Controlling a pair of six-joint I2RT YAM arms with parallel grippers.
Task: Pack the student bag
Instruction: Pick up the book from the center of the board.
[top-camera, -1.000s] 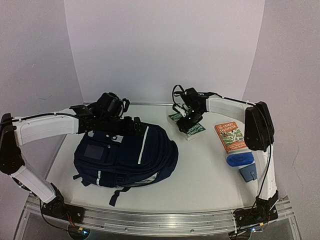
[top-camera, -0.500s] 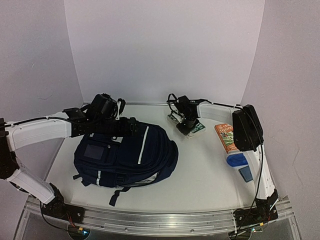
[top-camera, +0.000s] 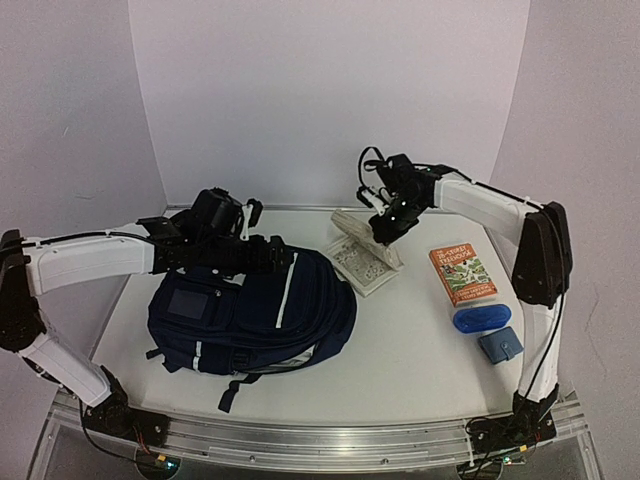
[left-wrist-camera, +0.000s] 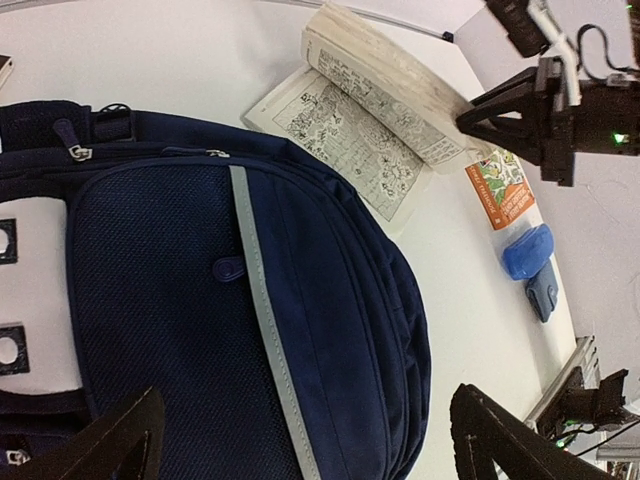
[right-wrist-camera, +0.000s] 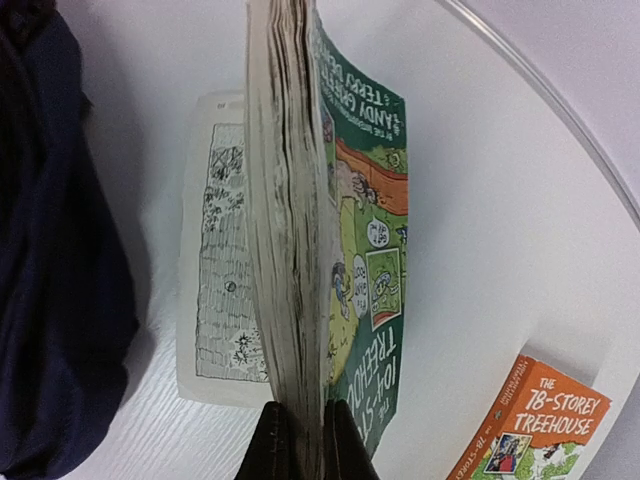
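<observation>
The student bag (top-camera: 250, 315) lies flat on the table's left half, navy with white stripes, and it fills the left wrist view (left-wrist-camera: 200, 330). My left gripper (top-camera: 268, 252) hovers open just above its upper edge; its fingertips (left-wrist-camera: 120, 445) frame the fabric and touch nothing. My right gripper (right-wrist-camera: 308, 440) is shut on the page block of a green-covered book (right-wrist-camera: 365, 250) and holds it raised off the table. The book (top-camera: 362, 255) hangs open, its printed back pages resting on the table beside the bag's top right corner.
An orange "78-Storey Treehouse" book (top-camera: 462, 275) lies flat on the right. Nearer the front sit a blue oval pouch (top-camera: 480, 318) and a small blue-grey wallet (top-camera: 500, 346). White walls close in the back and both sides.
My right gripper has closed on the green book and lifted it up and back, so the book has fallen open. My left arm has shifted only slightly over the bag.
</observation>
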